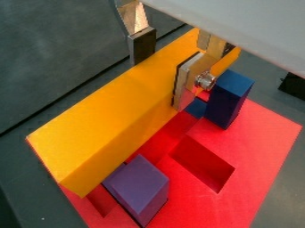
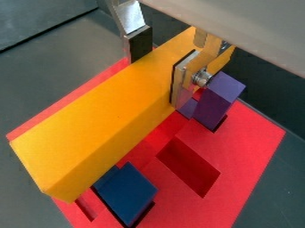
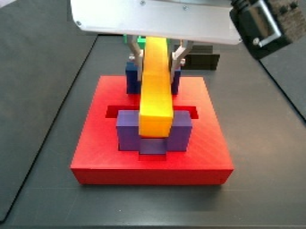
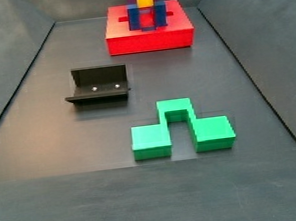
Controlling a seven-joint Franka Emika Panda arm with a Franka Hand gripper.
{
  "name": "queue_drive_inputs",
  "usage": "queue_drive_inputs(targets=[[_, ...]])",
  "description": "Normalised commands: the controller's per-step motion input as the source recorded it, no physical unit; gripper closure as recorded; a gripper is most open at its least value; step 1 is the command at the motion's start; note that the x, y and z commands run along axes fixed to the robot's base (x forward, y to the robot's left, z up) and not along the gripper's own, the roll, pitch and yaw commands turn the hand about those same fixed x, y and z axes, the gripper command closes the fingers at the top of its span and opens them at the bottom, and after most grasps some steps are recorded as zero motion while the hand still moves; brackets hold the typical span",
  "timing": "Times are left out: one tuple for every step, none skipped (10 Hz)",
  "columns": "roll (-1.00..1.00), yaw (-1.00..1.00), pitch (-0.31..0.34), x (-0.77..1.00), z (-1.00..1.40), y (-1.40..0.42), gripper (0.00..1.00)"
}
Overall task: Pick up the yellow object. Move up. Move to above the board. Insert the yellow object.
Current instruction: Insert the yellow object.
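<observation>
The tool [image 1: 167,62] is clamped on the yellow object [image 1: 113,116], one silver finger [image 1: 187,80] flat against its side face and the opposing finger [image 1: 142,44] bearing on the far side, near the middle of the bar. The bar hangs directly below the tool, over the board [image 3: 149,156], lying lengthwise between the purple post [image 2: 212,101] and the blue post [image 2: 127,194]; a side view shows it [image 3: 156,80] still held up above its seat between the posts. An open recessed slot [image 1: 205,163] lies just beside it. Judged a stiff, smooth, light block: rigid enough not to flex, but its plain faces could slip or pivot under an end grip, so a hold near mid-length on the long flat sides is steadier. Well away from the tool, the dark counter [image 4: 67,202] carries the fixture [image 4: 97,86] and a green notched block [image 4: 181,131]. Dark walls [image 4: 78,2] enclose the workspace.
</observation>
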Motion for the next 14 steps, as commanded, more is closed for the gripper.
queue_drive_inputs(targets=[[0.20, 0.00, 0.003, 0.07, -0.20, 0.00, 1.00], [0.15, 0.02, 0.034, 0.21, -0.22, 0.00, 1.00], [0.10, 0.03, 0.047, 0.29, -0.24, 0.00, 1.00], [0.06, 0.01, 0.050, 0.29, -0.26, 0.00, 1.00], [0.01, 0.00, 0.049, 0.24, -0.29, 0.00, 1.00], [0.00, 0.00, 0.056, 0.27, -0.30, 0.00, 1.00], [0.00, 0.00, 0.050, 0.24, -0.30, 0.00, 1.00], [0.00, 0.00, 0.053, 0.23, -0.31, 0.00, 1.00], [0.01, 0.00, 0.041, 0.08, -0.32, 0.00, 1.00], [0.02, 0.00, 0.000, -0.05, -0.32, -0.02, 1.00], [0.00, 0.00, 0.000, -0.09, -0.32, -0.05, 1.00], [0.00, 0.00, 0.000, -0.13, -0.29, -0.07, 1.00], [0.00, 0.01, 0.000, -0.15, -0.27, -0.13, 1.00], [0.03, 0.01, 0.000, -0.11, -0.33, -0.06, 1.00]])
